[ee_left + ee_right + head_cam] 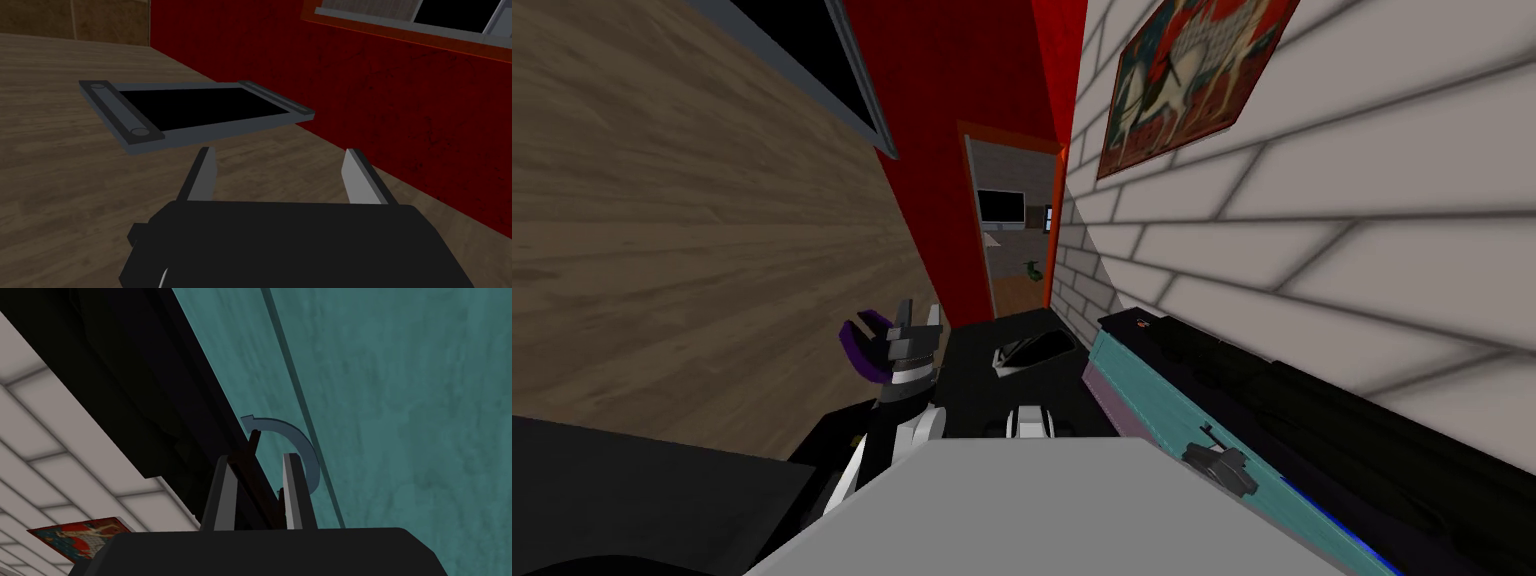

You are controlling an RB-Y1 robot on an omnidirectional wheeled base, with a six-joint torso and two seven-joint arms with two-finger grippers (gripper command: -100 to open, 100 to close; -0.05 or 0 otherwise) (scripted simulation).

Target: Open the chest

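My right claw [257, 458] stood open around the thin dark-brown handle on the teal chest's lid, lower right of head view | judged: lift along the hinge arc | left claw [277, 170] spread

Seen on my feed, a narrow room: a white brick wall [1312, 200] runs along the right, hung with a picture [1202, 70] of a white animal on red. A red wall [952, 90] closes the far end, cut by an orange-framed doorway [1017, 250]. Through it I see a second room with a brown floor and a dark screen [1000, 205]. A wood-planked surface [662, 250] spreads across the left; floor or wall, I cannot tell. A grey frame [225, 134] around a black area stands out from it. The light is flat and even.
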